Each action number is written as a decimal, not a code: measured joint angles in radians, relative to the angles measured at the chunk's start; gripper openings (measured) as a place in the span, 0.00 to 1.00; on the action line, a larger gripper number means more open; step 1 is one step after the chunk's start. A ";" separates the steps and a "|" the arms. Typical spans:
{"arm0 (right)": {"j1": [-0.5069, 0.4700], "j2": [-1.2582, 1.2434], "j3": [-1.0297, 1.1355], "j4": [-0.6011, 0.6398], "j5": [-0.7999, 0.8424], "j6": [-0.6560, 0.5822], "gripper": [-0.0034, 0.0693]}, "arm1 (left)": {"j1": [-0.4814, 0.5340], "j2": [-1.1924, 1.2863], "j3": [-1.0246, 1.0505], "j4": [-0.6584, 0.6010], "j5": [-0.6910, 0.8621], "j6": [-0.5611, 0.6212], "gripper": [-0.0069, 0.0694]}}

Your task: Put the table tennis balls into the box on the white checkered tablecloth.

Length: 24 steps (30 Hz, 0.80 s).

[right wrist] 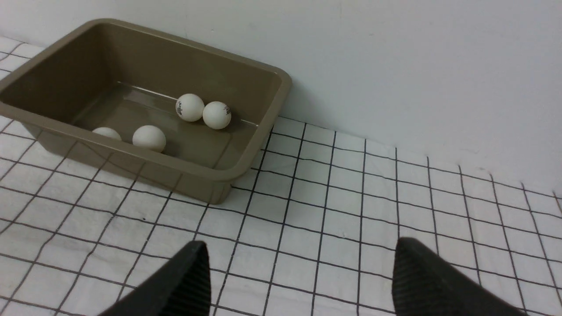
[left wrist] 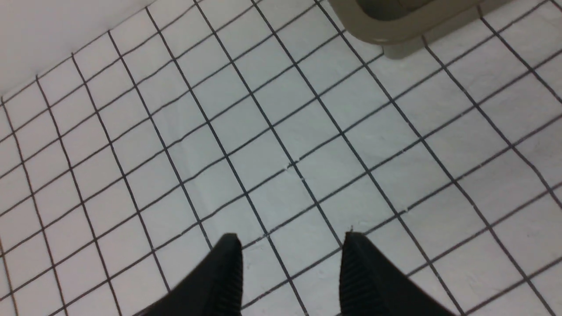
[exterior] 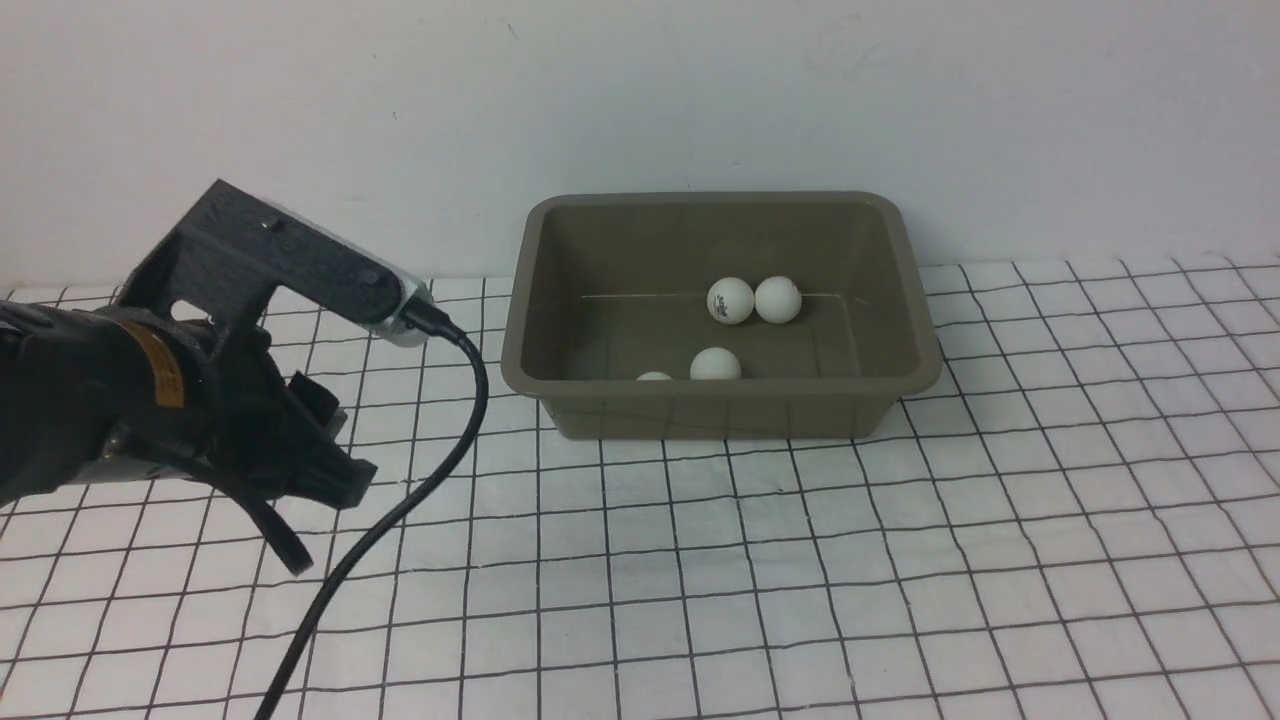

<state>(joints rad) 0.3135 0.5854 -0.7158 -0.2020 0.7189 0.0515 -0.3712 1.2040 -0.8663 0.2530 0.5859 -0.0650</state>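
The olive-grey box (exterior: 720,415) stands at the back of the white checkered tablecloth (exterior: 900,560). Several white table tennis balls lie inside it: two touching at the back (exterior: 730,300) (exterior: 778,299), one nearer the front (exterior: 715,364), and one half hidden behind the front wall (exterior: 654,376). They also show in the right wrist view (right wrist: 189,107) (right wrist: 149,138). My left gripper (exterior: 330,520) is open and empty above the cloth, left of the box; its wrist view (left wrist: 290,239) shows a box corner (left wrist: 395,26). My right gripper (right wrist: 300,248) is open and empty, off to the box's (right wrist: 197,175) right.
A black cable (exterior: 440,470) hangs from the left wrist camera down across the cloth. A plain white wall (exterior: 640,100) rises right behind the box. The right arm is outside the front view.
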 joint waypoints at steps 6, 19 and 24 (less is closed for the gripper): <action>0.000 0.000 0.026 0.025 -0.057 -0.058 0.74 | 0.000 0.000 0.000 0.015 -0.046 -0.033 0.46; 0.000 0.000 0.248 0.126 -0.299 -0.158 0.70 | 0.000 0.000 0.000 0.019 -0.121 -0.037 0.46; 0.000 0.000 0.248 0.121 -0.296 -0.161 0.70 | 0.000 0.000 0.000 0.020 -0.121 -0.037 0.46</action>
<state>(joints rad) 0.3135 0.5854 -0.4682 -0.0811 0.4233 -0.1100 -0.3712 1.2040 -0.8663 0.2730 0.4653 -0.1021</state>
